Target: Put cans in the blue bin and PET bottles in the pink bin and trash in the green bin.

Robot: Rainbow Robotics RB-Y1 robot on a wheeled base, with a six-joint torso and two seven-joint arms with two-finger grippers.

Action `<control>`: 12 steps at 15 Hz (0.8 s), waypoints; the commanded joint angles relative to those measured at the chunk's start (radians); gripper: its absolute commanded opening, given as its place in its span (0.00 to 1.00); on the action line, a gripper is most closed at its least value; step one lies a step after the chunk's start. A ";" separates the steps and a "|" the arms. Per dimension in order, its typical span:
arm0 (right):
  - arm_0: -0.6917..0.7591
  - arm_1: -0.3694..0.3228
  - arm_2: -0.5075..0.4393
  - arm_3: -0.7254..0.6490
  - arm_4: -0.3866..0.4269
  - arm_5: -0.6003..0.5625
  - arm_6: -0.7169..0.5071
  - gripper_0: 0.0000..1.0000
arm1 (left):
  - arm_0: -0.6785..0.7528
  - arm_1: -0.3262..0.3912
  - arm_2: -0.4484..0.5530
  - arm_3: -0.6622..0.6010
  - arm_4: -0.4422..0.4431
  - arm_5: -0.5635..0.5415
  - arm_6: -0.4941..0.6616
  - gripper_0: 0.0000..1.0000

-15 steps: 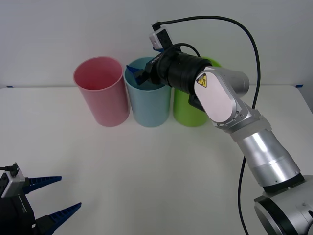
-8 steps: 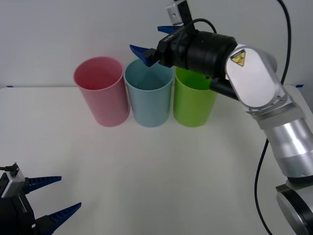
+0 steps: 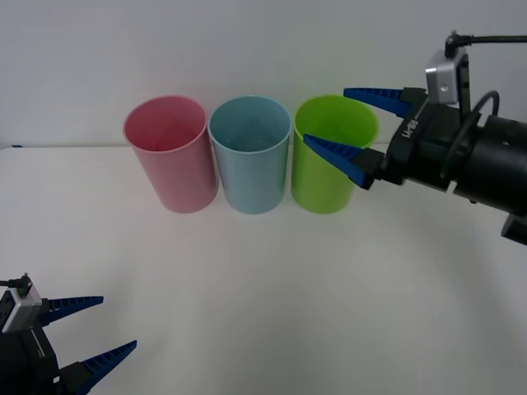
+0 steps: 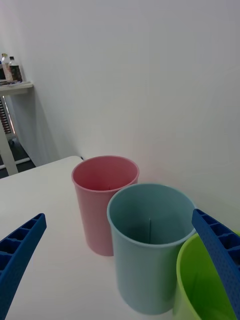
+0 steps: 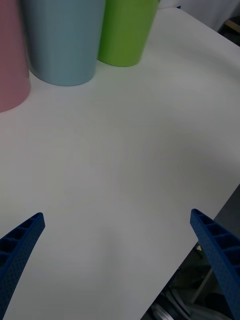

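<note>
We see three bins in a row on the white worktop (image 3: 263, 288): the pink bin (image 3: 170, 156), the blue bin (image 3: 249, 156), then the green bin (image 3: 329, 160). Our right gripper (image 3: 362, 127) hangs by the green bin, jaws spread, holding nothing. Our left gripper (image 3: 86, 333) waits low at the near corner, jaws spread too.

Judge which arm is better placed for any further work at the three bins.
The right. Its open right gripper hangs by the green bin, with the blue bin and pink bin beyond it. The open left gripper sits parked at the table's near edge, far from them.
</note>
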State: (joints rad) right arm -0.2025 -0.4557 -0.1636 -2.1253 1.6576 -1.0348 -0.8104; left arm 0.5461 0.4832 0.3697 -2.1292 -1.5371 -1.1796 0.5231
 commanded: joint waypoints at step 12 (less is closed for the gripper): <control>0.612 0.000 -0.200 -0.053 -0.225 -0.117 0.554 1.00 | 0.000 0.000 0.000 0.000 0.000 0.000 0.000 1.00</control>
State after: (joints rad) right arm 0.3901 -0.4557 -0.3641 -2.1807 1.4329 -1.1521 -0.2757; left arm 0.5461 0.4832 0.3697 -2.1292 -1.5371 -1.1797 0.5231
